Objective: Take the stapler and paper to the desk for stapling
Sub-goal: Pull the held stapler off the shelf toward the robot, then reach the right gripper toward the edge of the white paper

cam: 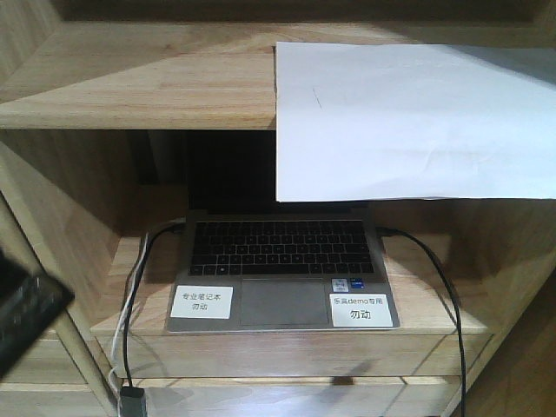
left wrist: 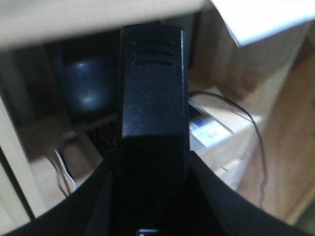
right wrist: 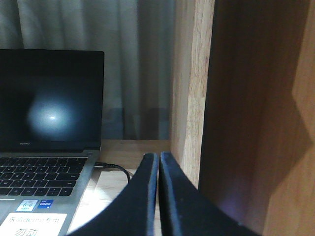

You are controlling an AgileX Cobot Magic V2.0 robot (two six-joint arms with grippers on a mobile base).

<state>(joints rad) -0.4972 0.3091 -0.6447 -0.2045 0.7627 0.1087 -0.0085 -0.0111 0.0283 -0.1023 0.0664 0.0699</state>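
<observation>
The left gripper (left wrist: 152, 164) is clenched on the small black stapler (left wrist: 152, 88). Its curved black fingers (left wrist: 96, 199) press either flank, and the stapler's slotted end sticks out ahead; only the left wrist view shows this grasp. Up and to the right of that gripper, a corner of the plain white sheet of paper (left wrist: 261, 17) pokes over a shelf edge. Beyond the stapler lies a blurred grey laptop (left wrist: 209, 130).

The right gripper (right wrist: 159, 160) is pressed closed with nothing between its fingers. Just to its right stands the upright panel (right wrist: 192, 73) of the light-wood shelving unit. To its left are the laptop's dark screen and a black cable (right wrist: 115, 169) plugged into the laptop's side.

The front view alone gives the whole layout — the paper rests on the upper shelf (cam: 130, 78), overhanging its front edge above the open laptop, which carries two white labels (cam: 201, 302) on its palm rest.
</observation>
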